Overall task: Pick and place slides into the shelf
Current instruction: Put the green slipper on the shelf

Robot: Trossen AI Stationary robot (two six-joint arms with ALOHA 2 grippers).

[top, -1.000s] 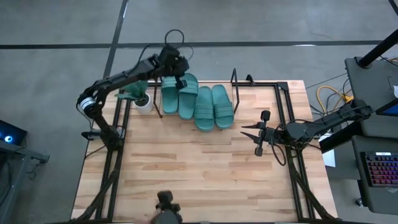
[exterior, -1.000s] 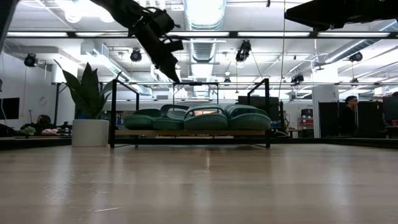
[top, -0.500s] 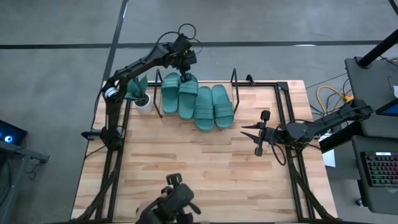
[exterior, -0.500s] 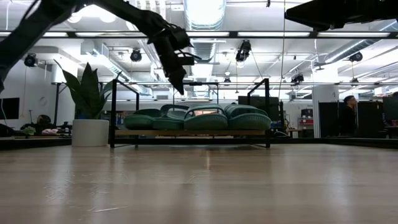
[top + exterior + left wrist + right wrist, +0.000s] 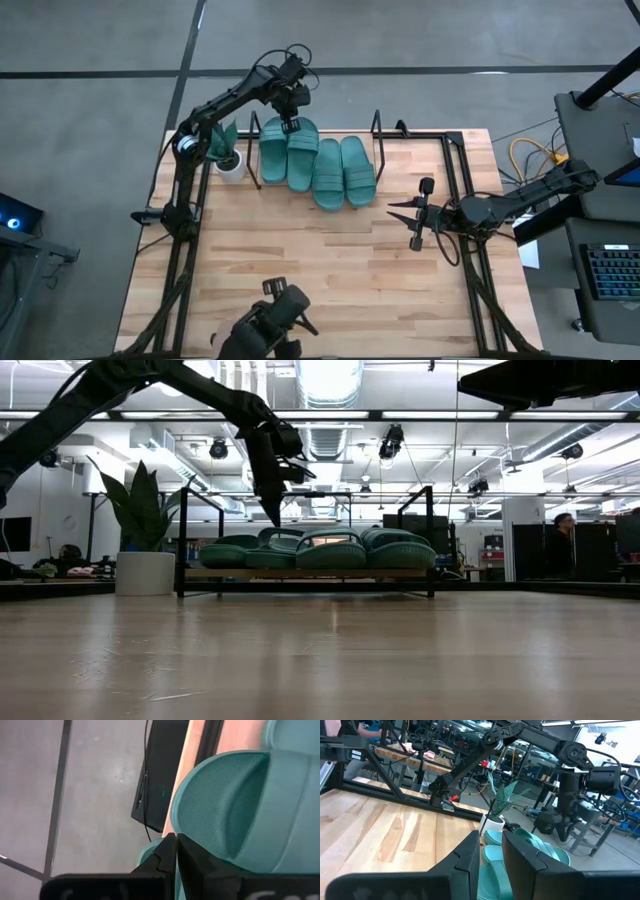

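Four teal-green rubber slide sandals [image 5: 317,163] lie side by side on low shelf with light-wood board and thin black wire frame [image 5: 380,131], at far edge of wooden bench [image 5: 320,270]. Left hand [image 5: 291,124] hangs above far end of sandals, fingers clenched, holding nothing. Right hand [image 5: 392,211] waits over bench's right side, fingers slightly parted, empty. Green plant in white pot [image 5: 228,160] stands beside shelf.

Four slides [image 5: 317,162] side by side on the shelf [image 5: 305,573], plant [image 5: 226,157] left
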